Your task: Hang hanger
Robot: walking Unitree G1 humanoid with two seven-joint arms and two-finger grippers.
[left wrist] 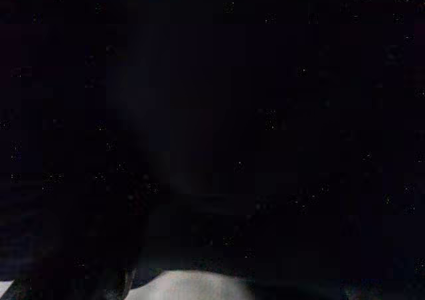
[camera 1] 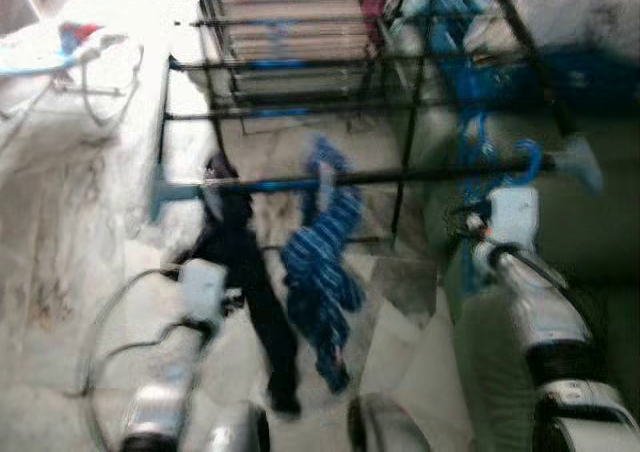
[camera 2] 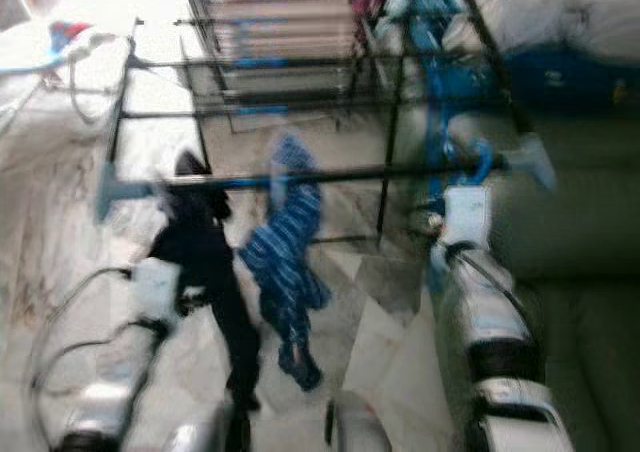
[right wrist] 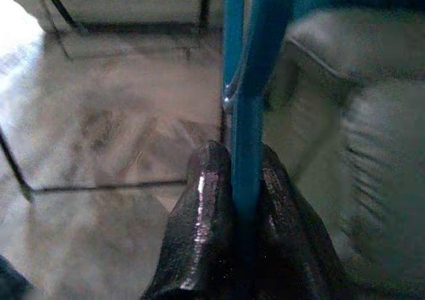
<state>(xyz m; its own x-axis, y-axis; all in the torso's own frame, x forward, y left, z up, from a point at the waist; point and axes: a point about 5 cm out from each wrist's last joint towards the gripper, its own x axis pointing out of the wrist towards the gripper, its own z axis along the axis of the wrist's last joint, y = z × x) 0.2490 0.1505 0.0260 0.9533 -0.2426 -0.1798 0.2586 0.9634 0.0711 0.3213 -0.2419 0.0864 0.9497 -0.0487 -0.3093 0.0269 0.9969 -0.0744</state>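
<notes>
Right gripper [right wrist: 242, 200] fingers [right wrist: 206, 227] pinched together, raised.

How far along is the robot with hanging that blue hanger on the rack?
Already done: a dark garment and a blue striped garment hang from the front rail. In hand: the right gripper is shut on the blue hanger, whose hook is blurred at the rail. Left: confirming the hook sits over the rail, then letting go. The left arm reaches forward.

Smooth glossy blue plastic hanger [right wrist: 247, 114] clamped between glossy black fingers [right wrist: 202, 227] of right gripper [right wrist: 239, 207]. Thin black metal rack rail [camera 1: 400, 179], matt. Striped blue cloth garment [camera 1: 322, 262] under rail, soft. Polished pale marble floor [right wrist: 99, 114].
</notes>
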